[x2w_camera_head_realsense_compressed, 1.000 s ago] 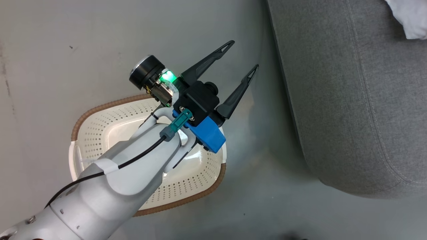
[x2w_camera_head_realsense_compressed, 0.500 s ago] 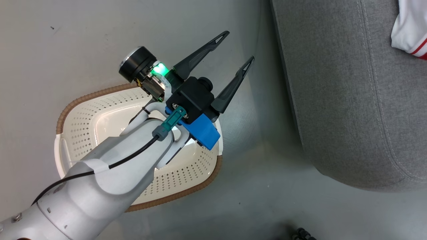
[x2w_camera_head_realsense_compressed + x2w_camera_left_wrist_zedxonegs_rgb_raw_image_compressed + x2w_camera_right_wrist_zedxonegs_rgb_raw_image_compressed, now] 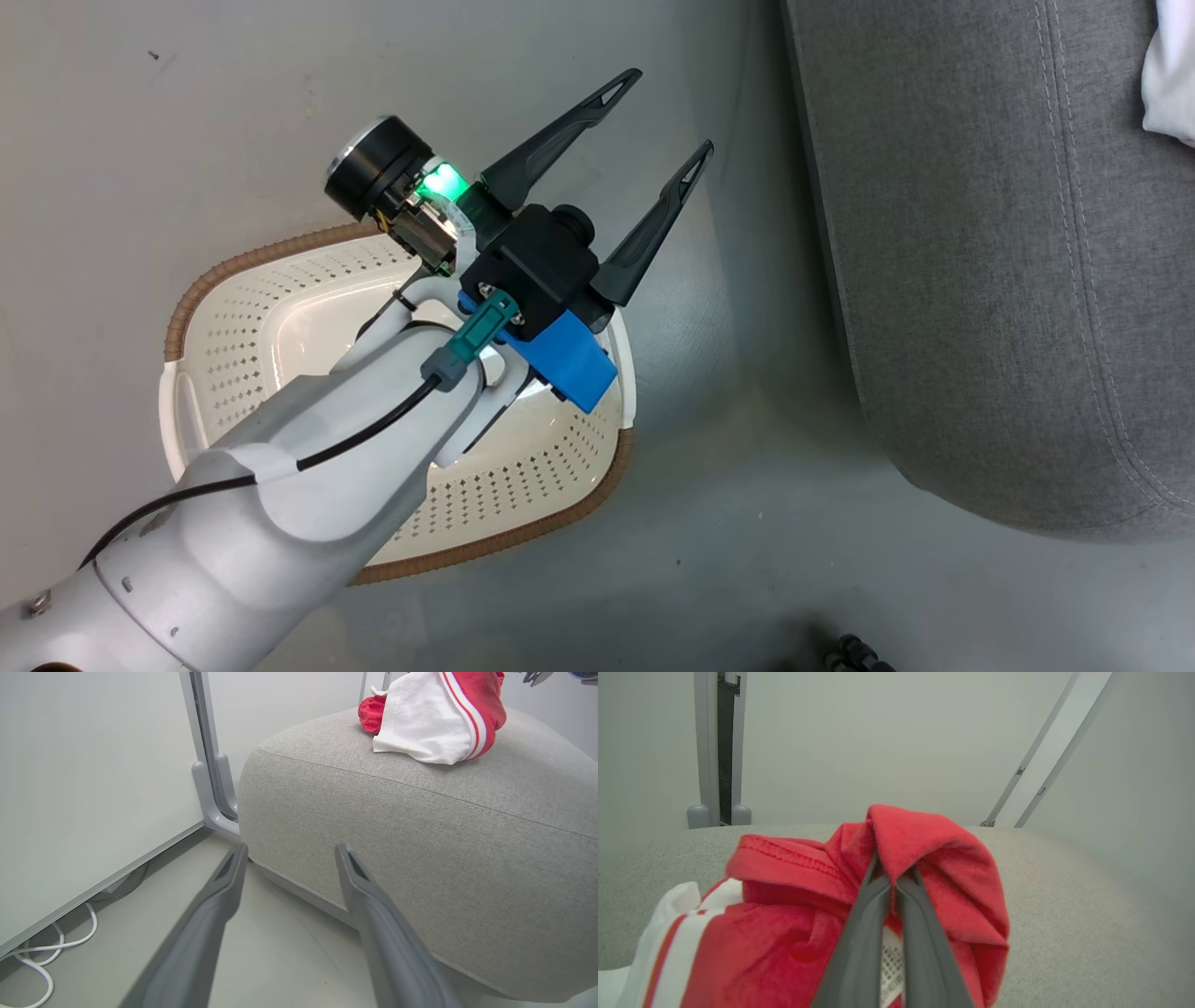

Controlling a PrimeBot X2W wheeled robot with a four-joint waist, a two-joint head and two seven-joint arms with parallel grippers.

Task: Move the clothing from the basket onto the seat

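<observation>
In the head view the left forearm runs from the lower left corner up toward the top centre, crossing above the basket (image 3: 233, 271), which sits on the floor (image 3: 140, 140) at centre left. The left claw (image 3: 670, 114) is spread wide, its fingers pointing to the upper right, toward the seat (image 3: 980, 280) but apart from it. A white bit of the clothing (image 3: 1172, 93) lies on the seat at the upper right edge. In the left wrist view both fingers rise from the bottom, parted, aimed at the seat's rounded side. In the right wrist view the right claw (image 3: 893, 877) is pressed together, pinching a red fold of the clothing heaped on the seat at centre frame.
</observation>
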